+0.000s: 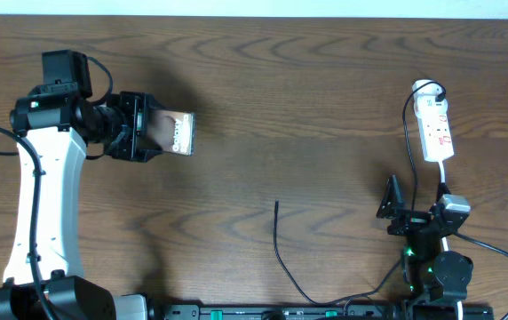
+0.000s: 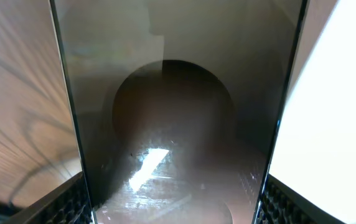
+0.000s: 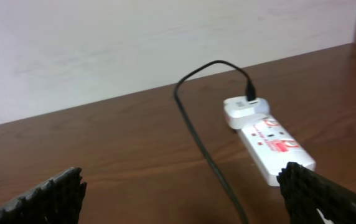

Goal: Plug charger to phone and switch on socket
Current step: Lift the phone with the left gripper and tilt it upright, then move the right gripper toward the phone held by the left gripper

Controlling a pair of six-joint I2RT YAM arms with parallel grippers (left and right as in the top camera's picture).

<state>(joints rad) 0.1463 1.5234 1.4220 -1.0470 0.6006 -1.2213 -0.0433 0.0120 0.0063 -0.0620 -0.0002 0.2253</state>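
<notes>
My left gripper (image 1: 152, 132) is shut on the phone (image 1: 179, 133) and holds it off the table at the upper left. In the left wrist view the phone (image 2: 178, 112) is a glossy dark slab with a large circle, wedged between both fingers (image 2: 72, 200). The charger (image 1: 281, 253) is a thin black cable on the table, its plug tip lying free near the middle. The same charger (image 3: 200, 140) runs to a white adapter (image 3: 243, 111) in the socket (image 3: 274, 144). The socket (image 1: 437, 129) lies at the far right. Below it, my right gripper (image 1: 396, 212) stands open and empty.
The wooden table (image 1: 307, 107) ends at a pale wall (image 3: 134, 43) behind the socket. Thick black arm cables (image 1: 503, 253) loop at the bottom right. A black rail (image 1: 263, 313) runs along the front edge.
</notes>
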